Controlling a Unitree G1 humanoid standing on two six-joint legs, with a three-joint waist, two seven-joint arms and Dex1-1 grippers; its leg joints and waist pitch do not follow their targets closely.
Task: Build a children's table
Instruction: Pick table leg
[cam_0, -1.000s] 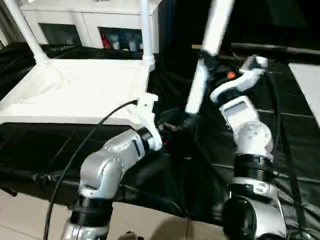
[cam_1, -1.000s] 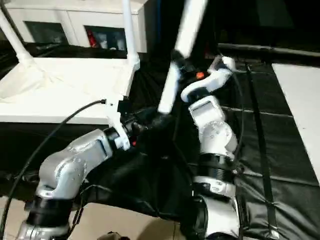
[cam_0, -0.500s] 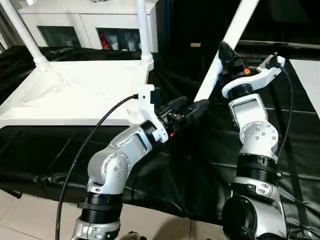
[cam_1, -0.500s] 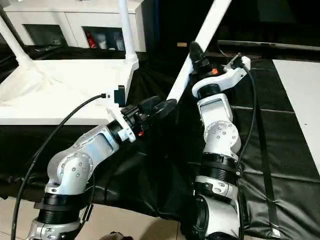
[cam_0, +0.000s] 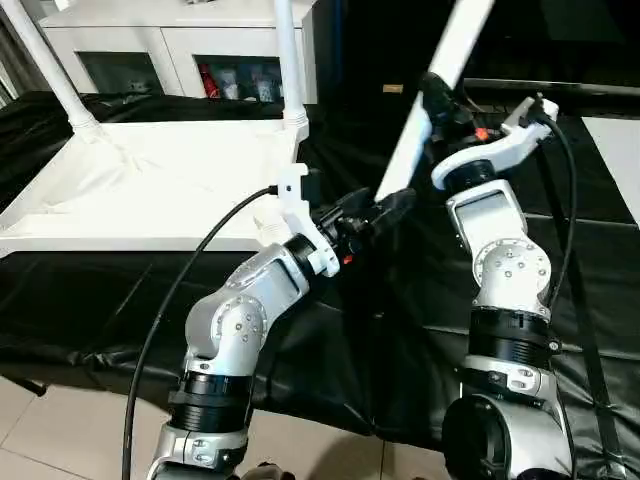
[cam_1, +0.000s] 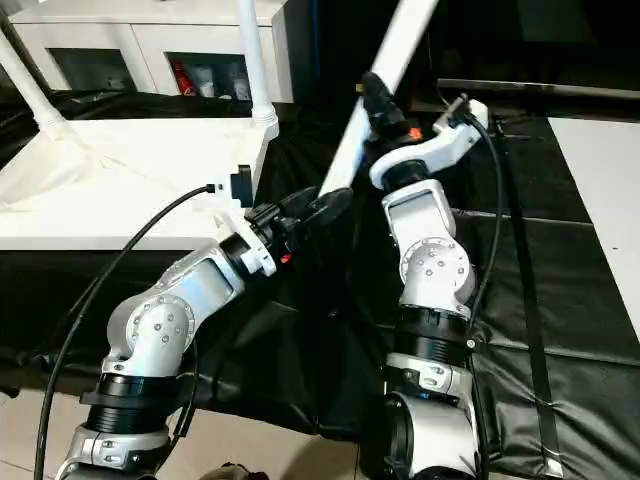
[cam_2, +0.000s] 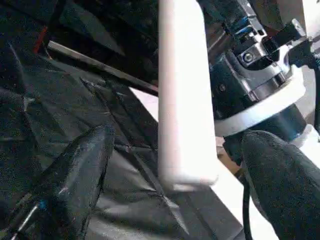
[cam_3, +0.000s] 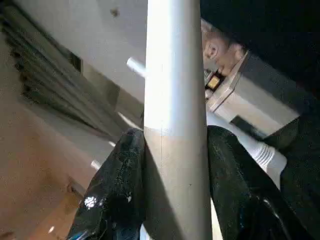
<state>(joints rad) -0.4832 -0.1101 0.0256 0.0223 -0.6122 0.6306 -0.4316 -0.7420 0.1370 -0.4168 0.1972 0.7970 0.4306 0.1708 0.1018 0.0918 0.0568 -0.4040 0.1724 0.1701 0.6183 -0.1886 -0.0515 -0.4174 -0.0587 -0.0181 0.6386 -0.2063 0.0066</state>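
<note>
Right fingers (cam_1: 372, 98): you have them clamped on the loose leg (cam_1: 385, 70), which slants up and away.
Left fingers (cam_0: 385, 208): spread wide, straddling that leg's lower end without touching it.
Tabletop (cam_0: 150, 180): upside down on your black-covered desk (cam_0: 590, 250), two legs (cam_0: 290, 60) already standing in its far corners.

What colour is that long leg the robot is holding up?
The leg is plain white, clearest in the left eye view.

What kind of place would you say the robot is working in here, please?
Probably an indoor room set up as an assembly workspace: a work surface draped in black sheeting, a white cabinet with glass doors behind it, and pale floor tiles below.
</note>
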